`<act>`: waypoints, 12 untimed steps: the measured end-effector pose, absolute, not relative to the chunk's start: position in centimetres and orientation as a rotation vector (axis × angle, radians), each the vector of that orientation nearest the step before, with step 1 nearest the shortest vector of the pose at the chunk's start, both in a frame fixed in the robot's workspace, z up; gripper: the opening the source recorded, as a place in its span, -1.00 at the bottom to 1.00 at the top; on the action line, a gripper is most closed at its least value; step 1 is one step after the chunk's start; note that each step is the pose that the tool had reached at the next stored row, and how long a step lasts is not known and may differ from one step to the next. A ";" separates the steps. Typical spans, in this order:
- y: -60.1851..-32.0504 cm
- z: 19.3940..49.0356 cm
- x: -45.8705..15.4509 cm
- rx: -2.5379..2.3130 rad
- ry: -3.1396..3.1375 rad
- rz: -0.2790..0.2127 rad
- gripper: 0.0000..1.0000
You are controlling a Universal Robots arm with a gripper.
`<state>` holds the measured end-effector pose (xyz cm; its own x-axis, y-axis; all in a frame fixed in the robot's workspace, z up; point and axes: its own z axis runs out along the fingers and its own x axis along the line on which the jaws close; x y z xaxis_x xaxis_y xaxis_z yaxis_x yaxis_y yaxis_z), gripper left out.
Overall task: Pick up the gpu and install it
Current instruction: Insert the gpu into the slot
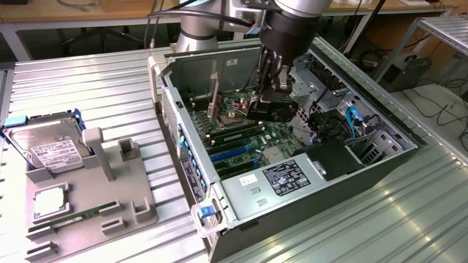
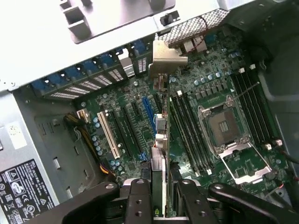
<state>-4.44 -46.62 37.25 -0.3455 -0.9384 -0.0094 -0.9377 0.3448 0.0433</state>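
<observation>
Open computer case (image 1: 330,193) lies on its side on a ribbed metal table (image 1: 87,82). The arm reaches down into it, gripper (image 1: 272,114) low over the motherboard (image 1: 245,143).

In the wrist view the gripper (image 2: 161,207) is clamped on the graphics card (image 2: 161,135), black fingers (image 2: 139,200) pressed to either face. The card is seen edge-on, standing upright over the expansion slots just beside the blue slot (image 2: 148,112). Its silvery bracket (image 2: 164,56) sits at the case's rear wall. Cannot tell whether it is seated.

Towards the exterior view's left, outside the case, a hard drive (image 1: 45,145) and a memory stick (image 1: 73,215) rest in a grey holder (image 1: 109,186).
</observation>
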 end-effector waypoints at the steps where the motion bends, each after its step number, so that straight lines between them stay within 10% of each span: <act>1: -46.6 37.1 -4.4 1.815 -2.541 -0.062 -0.47; 12: -46.6 35.0 -4.4 2.107 -2.295 -0.051 -0.47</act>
